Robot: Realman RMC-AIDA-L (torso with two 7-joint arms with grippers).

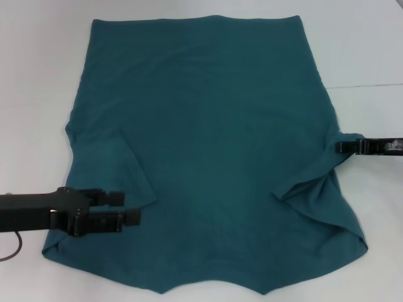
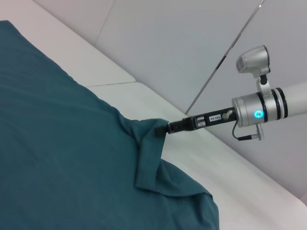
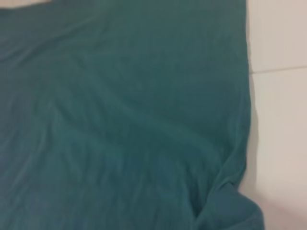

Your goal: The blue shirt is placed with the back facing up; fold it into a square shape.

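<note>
The blue shirt (image 1: 208, 157) lies spread on the white table (image 1: 365, 50), plain side up, with its left sleeve folded inward. At the lower left, my left gripper (image 1: 132, 207) hangs over that folded sleeve, its two fingers apart and nothing visibly held between them. My right gripper (image 1: 340, 147) is at the shirt's right edge, shut on a pinch of cloth that bunches toward it. In the left wrist view the right gripper (image 2: 160, 129) shows clamping the shirt (image 2: 57, 158) at its edge. The right wrist view is mostly filled by the shirt (image 3: 120, 120).
Bare white table (image 3: 278, 120) borders the shirt on the right and at the back. A seam (image 1: 365, 85) crosses the table at the right. A thin red cable (image 1: 16, 248) hangs below my left arm at the lower left.
</note>
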